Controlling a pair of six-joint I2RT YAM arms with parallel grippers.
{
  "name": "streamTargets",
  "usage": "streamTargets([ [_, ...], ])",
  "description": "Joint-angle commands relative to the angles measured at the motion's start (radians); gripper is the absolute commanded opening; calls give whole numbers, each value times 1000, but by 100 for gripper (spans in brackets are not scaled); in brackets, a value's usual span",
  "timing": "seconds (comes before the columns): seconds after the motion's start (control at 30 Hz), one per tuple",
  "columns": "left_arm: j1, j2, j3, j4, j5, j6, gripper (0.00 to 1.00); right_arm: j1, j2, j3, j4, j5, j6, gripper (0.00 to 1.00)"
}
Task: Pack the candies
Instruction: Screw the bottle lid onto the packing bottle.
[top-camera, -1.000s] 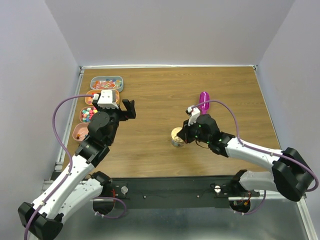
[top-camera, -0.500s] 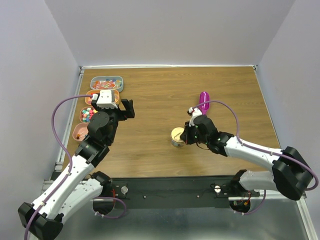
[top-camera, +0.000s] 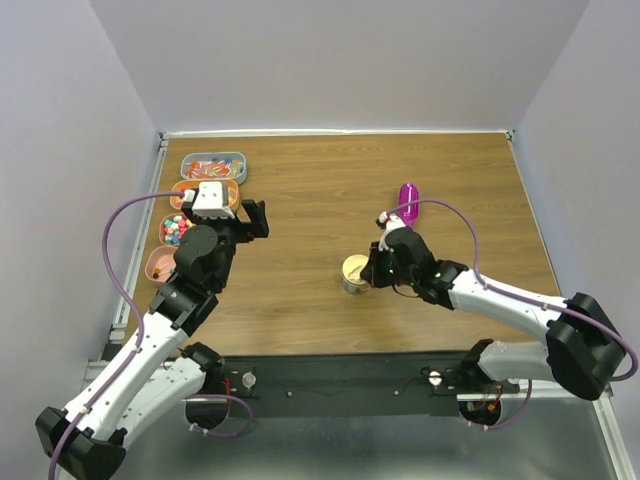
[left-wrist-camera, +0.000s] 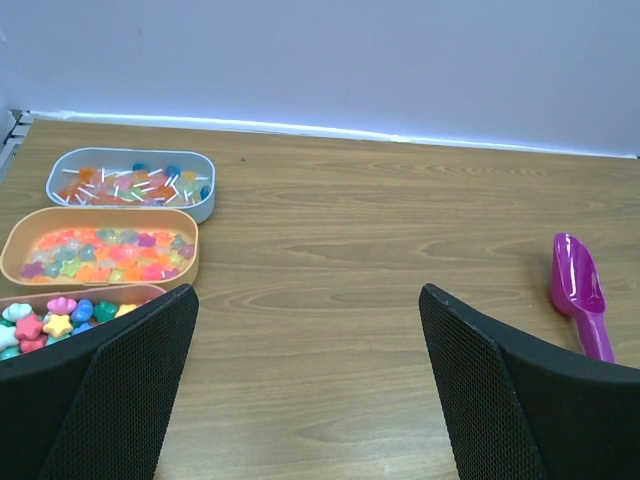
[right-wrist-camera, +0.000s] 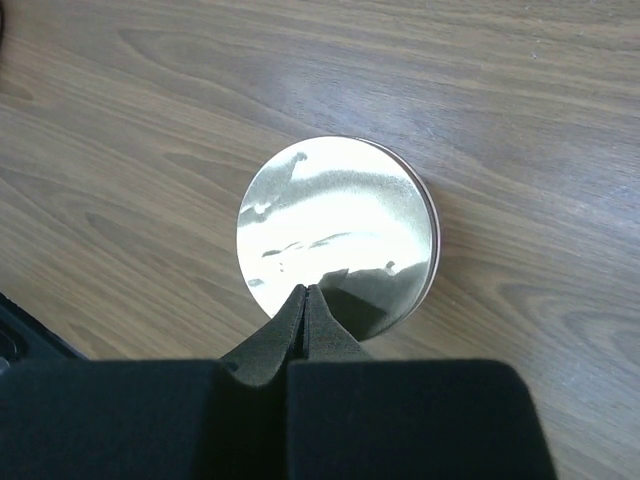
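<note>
At the left edge of the tabletop (top-camera: 320, 180) the candies (left-wrist-camera: 110, 257) lie sorted by kind in a row of shallow trays. Wrapped red-orange pieces fill the grey tray (left-wrist-camera: 205, 205), gummies the orange tray (left-wrist-camera: 193, 265) beside it, and pastel pieces a third tray (top-camera: 165, 222), so each kind can be drawn on its own. Just beside that row hangs the left gripper (left-wrist-camera: 308, 300), released, its jaws spread wide with nothing between them. It faces across the bare wood toward the far side, which reads as waiting near the supply, out of the other arm's way. Near the middle of the tabletop, well apart from the trays, stands a small round tin (top-camera: 352, 282) with its lid (right-wrist-camera: 335, 220) on. Whether any candies are inside cannot be told, since the lid covers the mouth. The right gripper (right-wrist-camera: 303, 292) is clenched on nothing, fingers pressed together into one blunt tip set over the lid's near edge. That suits pushing the lid down to seat it rather than grasping it, though actual contact cannot be confirmed from these views. Beyond that arm, to the right, the magenta scoop (top-camera: 408, 196) lies free on the wood within its reach, bowl pointing away from the arms. With the scoop down and the lid on, this looks like the closing step.
</note>
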Motion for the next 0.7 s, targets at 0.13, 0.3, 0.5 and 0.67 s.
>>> streamTargets([
  [0.13, 7, -21, -8, -1, -18, 3, 99, 9, -90, 78, -194, 106, -16, 1],
  [0.3, 8, -21, -11, -1, -14, 3, 99, 9, -84, 84, -229, 149, -3, 1],
  [0.5, 8, -21, -13, -1, -14, 4, 99, 9, -24, 18, -260, 146, 49, 1],
  [0.67, 8, -10, -13, -1, 2, 4, 99, 8, 42, -32, -265, 126, 78, 1],
])
